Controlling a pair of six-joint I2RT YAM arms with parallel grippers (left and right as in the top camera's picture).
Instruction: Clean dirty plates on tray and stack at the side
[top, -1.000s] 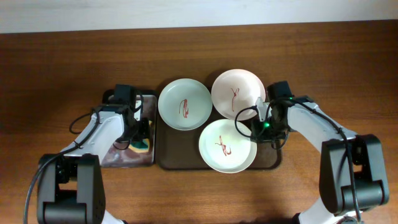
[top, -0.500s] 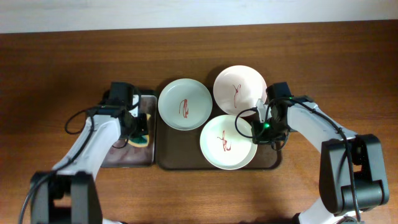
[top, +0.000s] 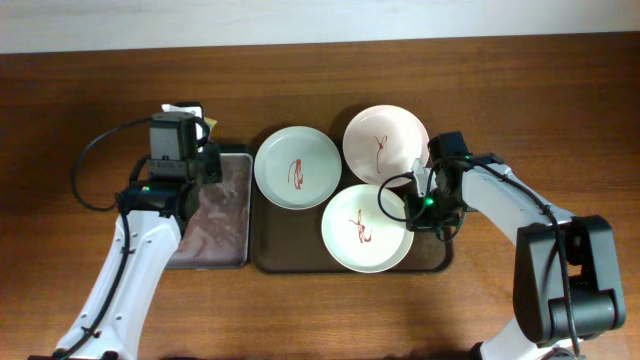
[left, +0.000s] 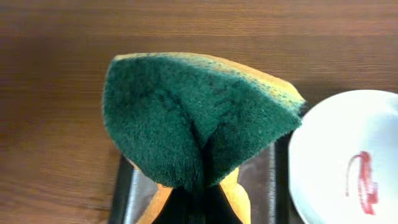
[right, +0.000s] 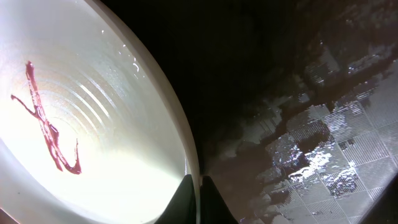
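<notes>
1. Left wrist view: left gripper (left: 200, 204) clenches a folded green sponge (left: 193, 118) above the far edge of the small black tray (left: 126, 190).
2. Right gripper (right: 196, 198) pinches the rim of the near plate (right: 93, 124).
3. Three red-smeared plates (top: 297, 167) lie on the tray (top: 285, 242).

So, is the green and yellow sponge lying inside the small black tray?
No, the green and yellow sponge is pinched in the left hand, not resting in the small black tray.
</notes>
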